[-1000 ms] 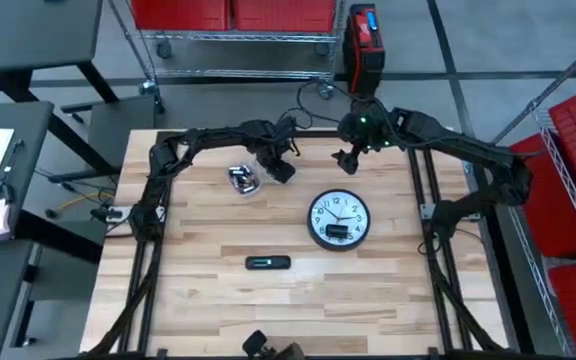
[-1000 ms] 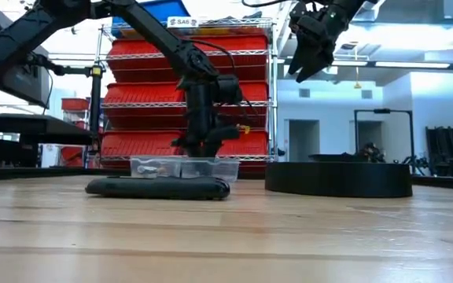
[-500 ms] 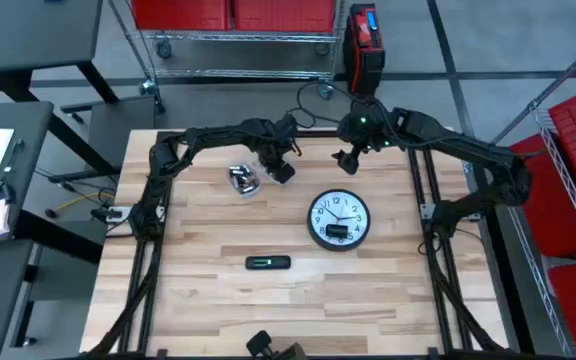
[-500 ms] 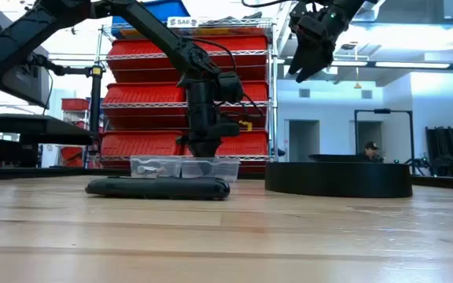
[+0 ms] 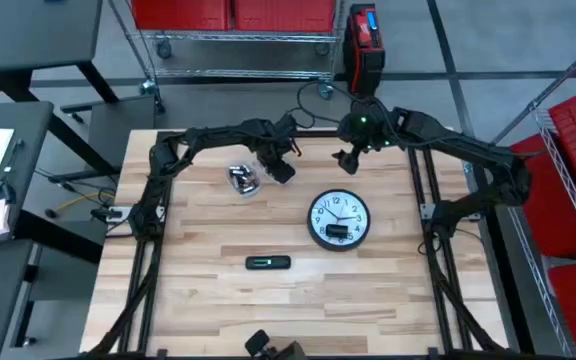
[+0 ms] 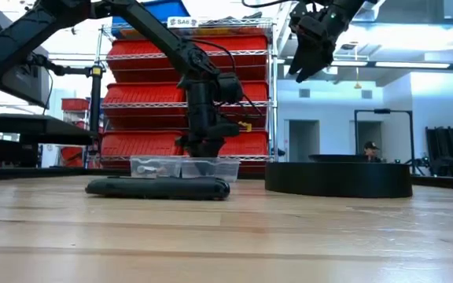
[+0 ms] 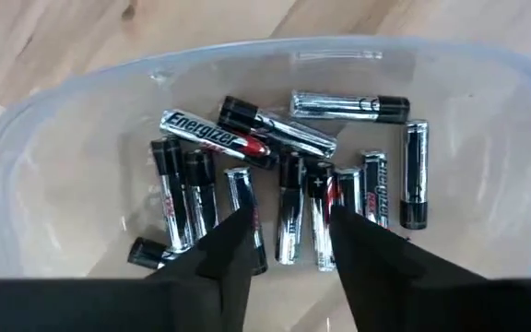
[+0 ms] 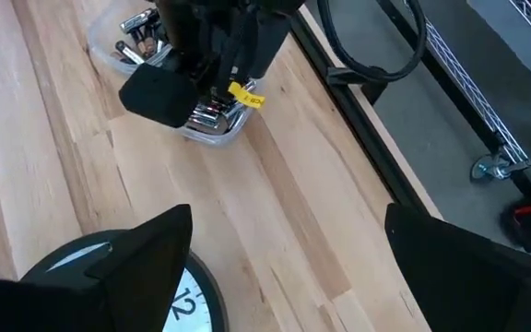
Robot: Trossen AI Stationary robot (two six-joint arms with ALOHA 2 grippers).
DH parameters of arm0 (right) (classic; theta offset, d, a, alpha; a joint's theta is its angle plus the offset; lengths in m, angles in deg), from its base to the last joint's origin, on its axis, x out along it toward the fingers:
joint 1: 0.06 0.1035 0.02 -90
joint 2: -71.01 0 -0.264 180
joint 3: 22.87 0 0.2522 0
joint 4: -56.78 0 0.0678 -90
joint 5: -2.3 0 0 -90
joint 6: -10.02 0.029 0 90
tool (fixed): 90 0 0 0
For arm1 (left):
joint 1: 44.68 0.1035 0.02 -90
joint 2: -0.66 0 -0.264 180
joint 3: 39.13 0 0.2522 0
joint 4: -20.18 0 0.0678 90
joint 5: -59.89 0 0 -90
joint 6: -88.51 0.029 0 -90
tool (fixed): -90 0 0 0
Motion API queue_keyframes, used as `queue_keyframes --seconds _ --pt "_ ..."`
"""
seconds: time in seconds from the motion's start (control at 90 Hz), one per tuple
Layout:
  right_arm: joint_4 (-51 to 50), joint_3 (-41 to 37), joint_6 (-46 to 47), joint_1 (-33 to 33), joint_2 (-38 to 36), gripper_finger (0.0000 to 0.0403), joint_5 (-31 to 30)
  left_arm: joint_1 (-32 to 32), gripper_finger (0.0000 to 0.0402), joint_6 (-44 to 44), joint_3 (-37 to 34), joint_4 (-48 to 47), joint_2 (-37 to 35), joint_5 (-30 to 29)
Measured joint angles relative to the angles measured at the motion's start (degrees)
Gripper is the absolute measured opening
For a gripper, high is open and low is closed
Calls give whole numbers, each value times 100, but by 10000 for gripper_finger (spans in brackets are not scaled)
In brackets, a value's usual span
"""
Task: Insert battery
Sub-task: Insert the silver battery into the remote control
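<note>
A clear plastic container (image 7: 81, 138) (image 5: 242, 181) holds several loose black-and-silver batteries (image 7: 275, 175). It stands on the table's far left part. My left gripper (image 7: 290, 221) (image 5: 260, 172) reaches down into it, open, with two batteries side by side between its fingertips. My right gripper (image 8: 284, 231) (image 5: 346, 158) hangs open high above the table, beyond the clock. The round black clock (image 5: 339, 218) (image 6: 338, 178) lies flat, face up, right of centre. My left gripper comes from above, its fingers (image 7: 238, 231) pointing down among the batteries, one on each side of a pair of batteries. I cannot tell whether the fingertips touch that pair or the batteries lying beside it.
A flat black device (image 5: 268, 263) (image 6: 160, 187) lies nearer the front, left of the clock. Bare wood spreads across the near half of the table. Red bins on a wire shelf (image 6: 187, 94) stand behind the table.
My left gripper has turned slightly at the wrist while staying low over the container. The batteries, the clock and my right gripper have kept their places.
</note>
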Motion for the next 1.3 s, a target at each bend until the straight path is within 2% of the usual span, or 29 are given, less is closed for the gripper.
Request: queue_keyframes --seconds 0.311,0.878,1.0,1.3 --pt "-1 1 -131 0 0 348 -2 0 125 -44 0 13 7 -52" --pt "-16 1 -128 0 0 348 -12 -41 120 504 13 -2 304 -227" --pt "-46 1 -129 0 0 348 -11 -59 104 506 9 52 308 -267" --pt "-43 1 -129 0 0 348 -11 -59 32 495 32 -5 322 -232"
